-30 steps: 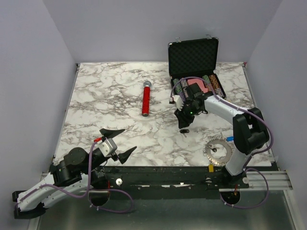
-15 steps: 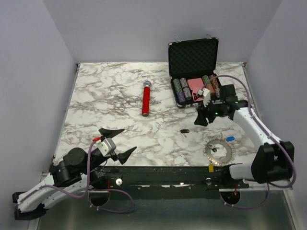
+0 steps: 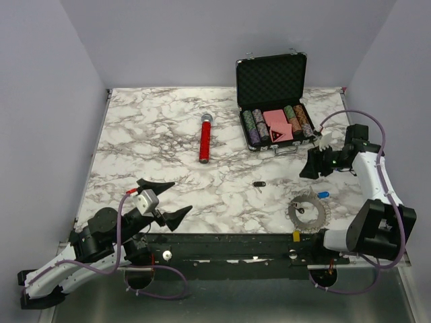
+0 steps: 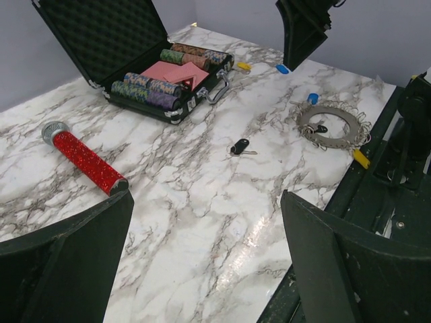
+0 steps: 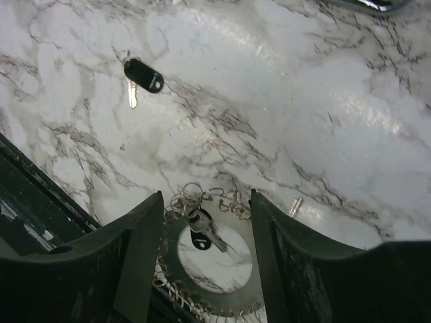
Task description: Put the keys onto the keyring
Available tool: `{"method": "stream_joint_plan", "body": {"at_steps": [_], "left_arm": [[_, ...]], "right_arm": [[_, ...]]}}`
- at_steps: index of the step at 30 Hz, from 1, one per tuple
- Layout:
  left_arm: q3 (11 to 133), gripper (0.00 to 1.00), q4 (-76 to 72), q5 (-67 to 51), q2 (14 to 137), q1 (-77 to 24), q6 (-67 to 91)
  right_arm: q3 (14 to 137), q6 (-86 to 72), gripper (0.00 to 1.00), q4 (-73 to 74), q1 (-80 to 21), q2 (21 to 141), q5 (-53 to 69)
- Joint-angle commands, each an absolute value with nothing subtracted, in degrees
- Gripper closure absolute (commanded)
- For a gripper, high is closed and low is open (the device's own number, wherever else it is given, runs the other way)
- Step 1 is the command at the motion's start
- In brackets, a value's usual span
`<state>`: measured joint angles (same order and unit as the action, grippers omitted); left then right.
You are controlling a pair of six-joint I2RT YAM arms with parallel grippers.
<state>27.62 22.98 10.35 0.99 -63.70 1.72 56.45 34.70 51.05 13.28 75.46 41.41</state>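
Note:
The keyring (image 3: 307, 211), a grey jagged loop with a yellow tag, lies at the near right; one black-headed key (image 5: 201, 233) hangs on it. A loose black-headed key (image 3: 258, 184) lies mid-table, also in the left wrist view (image 4: 239, 146) and the right wrist view (image 5: 143, 75). A blue-headed key (image 3: 323, 194) lies just beyond the ring. My right gripper (image 3: 311, 165) hovers open and empty, and its camera looks down on the keyring (image 5: 239, 295) between its fingers. My left gripper (image 3: 166, 200) stands wide open at the near left, holding nothing.
A red-handled microphone (image 3: 204, 138) lies left of centre. An open black case (image 3: 272, 81) with poker chips and pink cards stands at the back right. The black frame rail (image 3: 236, 243) runs along the near edge. A small metal piece (image 5: 295, 205) lies beside the ring.
My right arm has swung from above the loose black-headed key to the right side, and its jaws have widened. The key stayed on the table. The left arm barely moved.

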Motion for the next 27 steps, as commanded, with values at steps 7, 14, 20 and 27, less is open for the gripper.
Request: {"method": "stream_joint_plan", "body": {"at_steps": [7, 14, 20, 27], "left_arm": [[29.09, 0.01, 25.49, 12.83, 0.61, -63.37, 2.72], [29.36, 0.01, 26.02, 11.69, 1.58, -63.37, 2.20], [29.27, 0.01, 26.10, 11.25, 0.88, -63.37, 1.76], [29.09, 0.01, 26.10, 11.34, 0.53, -63.37, 1.49]], "right_arm": [[56.34, 38.23, 0.38, 57.75, 21.09, 79.27, 28.92], [54.67, 43.50, 0.39, 58.88, 21.01, 81.73, 24.43], [55.89, 42.63, 0.48, 59.24, 21.09, 85.95, 27.24], [57.13, 40.78, 0.50, 58.71, 20.92, 88.07, 31.90]]}}
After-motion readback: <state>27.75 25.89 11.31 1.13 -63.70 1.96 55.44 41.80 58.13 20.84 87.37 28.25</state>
